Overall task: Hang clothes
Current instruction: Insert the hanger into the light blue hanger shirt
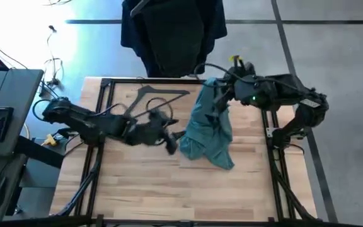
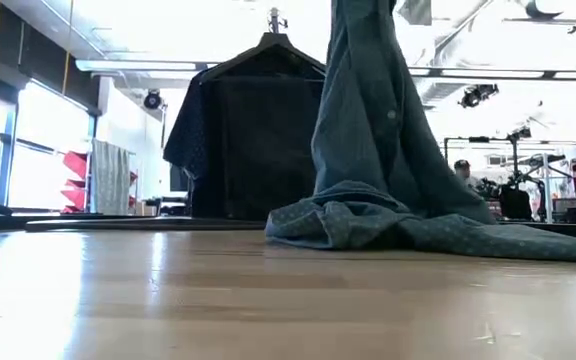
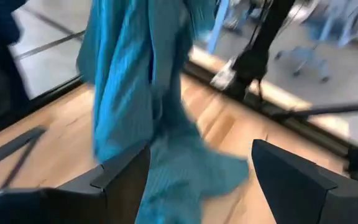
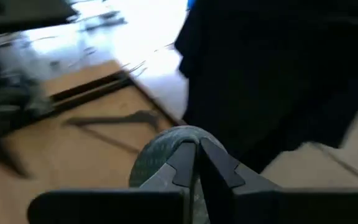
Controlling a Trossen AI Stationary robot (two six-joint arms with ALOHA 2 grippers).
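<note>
I have the teal shirt pinched in the right gripper: in the right wrist view the fingers are closed on a bunched fold of it, near the desk's far edge. From that pinch the shirt hangs down and pools on the desk, so its long axis runs upright, then trails toward me; the low view shows it standing tall with the hem heaped on the wood.

My left gripper sits mid-desk just beside the pooled end, jaws wide apart and holding nothing. In its wrist view the shirt hangs straight ahead between the fingers. So the left arm is the nearer one to the loose lower part, and I judge the next move turns on closing in on that cloth.

The hanger lies flat on the desk at the far side, between the two arms, apart from the shirt. Beyond the desk, the black piece and the navy shirt are already up on a rack.

No brand, label or writing is readable anywhere.
</note>
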